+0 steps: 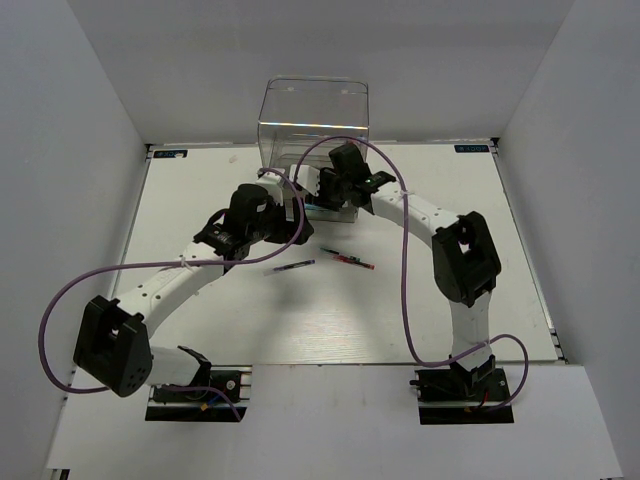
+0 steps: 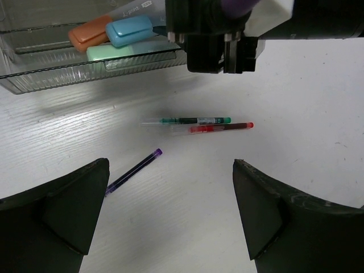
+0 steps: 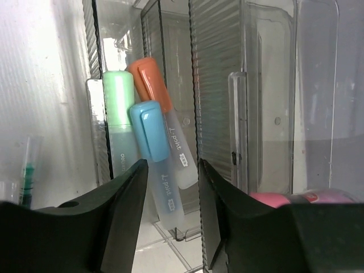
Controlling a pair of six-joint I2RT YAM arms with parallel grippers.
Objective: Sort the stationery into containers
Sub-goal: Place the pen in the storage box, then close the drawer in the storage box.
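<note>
**A:** What's loose on the worktop (image 1: 200,300)?

**B:** Three thin pens near its middle. There is a purple pen (image 2: 133,170), and a green pen (image 2: 193,120) and a red pen (image 2: 219,127) lying side by side, nearly touching.

**A:** And the organizer (image 1: 313,115)?

**B:** Clear plastic, at the middle of the far edge. Its shallow ribbed drawer (image 2: 51,79) holds an orange-capped marker (image 3: 151,82), a light-blue marker (image 3: 151,133) and a green marker (image 3: 119,96), packed together.

**A:** The tools?

**B:** The left gripper (image 2: 170,210) hangs over the pens with its fingers wide apart, holding nothing. The right gripper (image 3: 172,170) is at the drawer, its fingers narrowly apart and clamping nothing.

Right pincer (image 3: 172,170) crowds the organizer (image 1: 313,110); pens (image 2: 196,120) lie clear.
</note>
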